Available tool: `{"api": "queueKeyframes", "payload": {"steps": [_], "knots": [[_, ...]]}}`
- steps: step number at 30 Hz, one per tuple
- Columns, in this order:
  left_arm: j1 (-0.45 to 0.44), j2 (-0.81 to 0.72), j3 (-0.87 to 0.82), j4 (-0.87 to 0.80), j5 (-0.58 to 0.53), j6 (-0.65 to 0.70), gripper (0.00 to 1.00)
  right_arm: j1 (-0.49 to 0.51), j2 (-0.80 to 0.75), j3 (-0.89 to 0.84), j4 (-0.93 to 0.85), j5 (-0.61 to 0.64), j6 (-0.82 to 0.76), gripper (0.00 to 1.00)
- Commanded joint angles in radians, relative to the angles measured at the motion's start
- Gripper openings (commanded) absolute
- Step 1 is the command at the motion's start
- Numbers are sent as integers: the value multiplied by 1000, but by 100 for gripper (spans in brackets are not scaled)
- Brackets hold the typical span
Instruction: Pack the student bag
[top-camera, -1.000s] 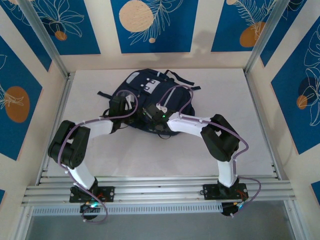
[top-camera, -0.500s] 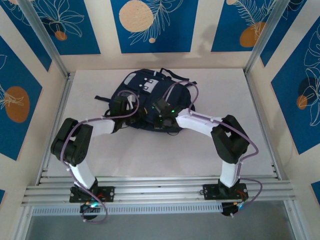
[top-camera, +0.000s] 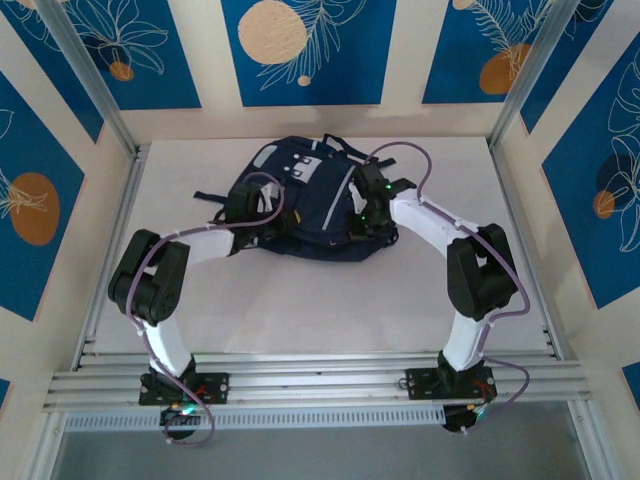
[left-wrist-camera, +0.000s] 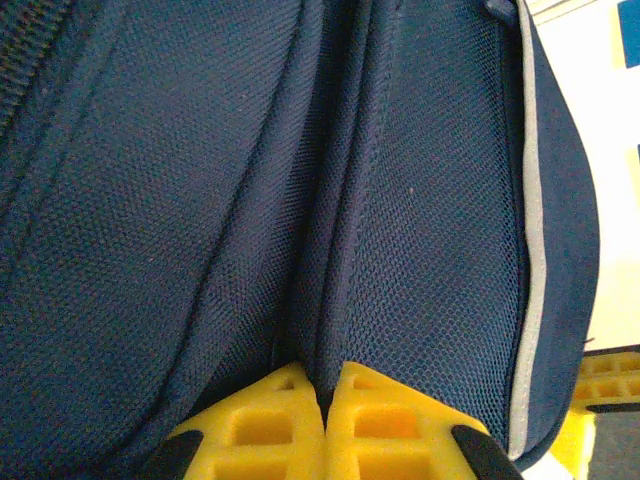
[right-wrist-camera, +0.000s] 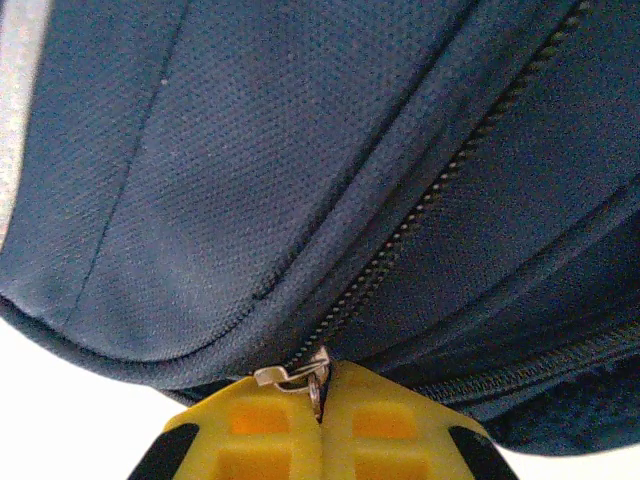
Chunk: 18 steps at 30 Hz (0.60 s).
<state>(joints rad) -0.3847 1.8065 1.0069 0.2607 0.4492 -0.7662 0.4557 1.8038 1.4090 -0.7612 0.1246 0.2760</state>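
Observation:
The student bag (top-camera: 310, 200), a navy-blue backpack with a light grey patch, lies on the white table toward the back. My left gripper (top-camera: 268, 222) is at the bag's near-left edge. In the left wrist view its yellow fingers (left-wrist-camera: 260, 425) are shut on a fold of the bag's fabric (left-wrist-camera: 330, 330). My right gripper (top-camera: 360, 228) is at the bag's near-right edge. In the right wrist view it (right-wrist-camera: 321, 395) is shut on the metal zipper pull (right-wrist-camera: 290, 374), at the end of a closed run of zipper teeth (right-wrist-camera: 430, 200).
Bare white table (top-camera: 320, 310) lies between the bag and the arm bases. Aluminium posts (top-camera: 95, 90) and blue-patterned walls close in the left, right and back. A metal rail (top-camera: 320, 380) runs along the near edge. A grey reflective stripe (left-wrist-camera: 530, 250) edges the bag.
My right gripper has moved from the middle of the bag's near edge to its right side, with the zipper pull in it. The bag has shifted a little. My left gripper stays shut on the fabric.

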Motion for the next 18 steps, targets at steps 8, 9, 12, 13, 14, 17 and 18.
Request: {"api": "queueKeyframes", "payload": {"steps": [8, 9, 12, 13, 14, 17, 18], "knots": [[44, 157, 258, -203, -50, 127, 0, 185, 4, 33, -107, -124, -216, 0], [41, 175, 291, -207, -40, 120, 0, 207, 10, 36, -86, -134, -215, 0], [42, 203, 361, -214, -21, 102, 0, 242, 48, 89, -47, -166, -198, 0], [42, 206, 378, -221, -15, 101, 0, 246, 62, 111, -41, -182, -192, 0], [41, 206, 398, -238, -11, 105, 5, 250, 80, 138, -35, -199, -187, 0], [44, 176, 424, -319, -28, 148, 31, 253, 117, 202, -13, -210, -168, 0], [46, 150, 413, -341, -41, 163, 38, 252, 126, 218, -6, -200, -158, 0]]}}
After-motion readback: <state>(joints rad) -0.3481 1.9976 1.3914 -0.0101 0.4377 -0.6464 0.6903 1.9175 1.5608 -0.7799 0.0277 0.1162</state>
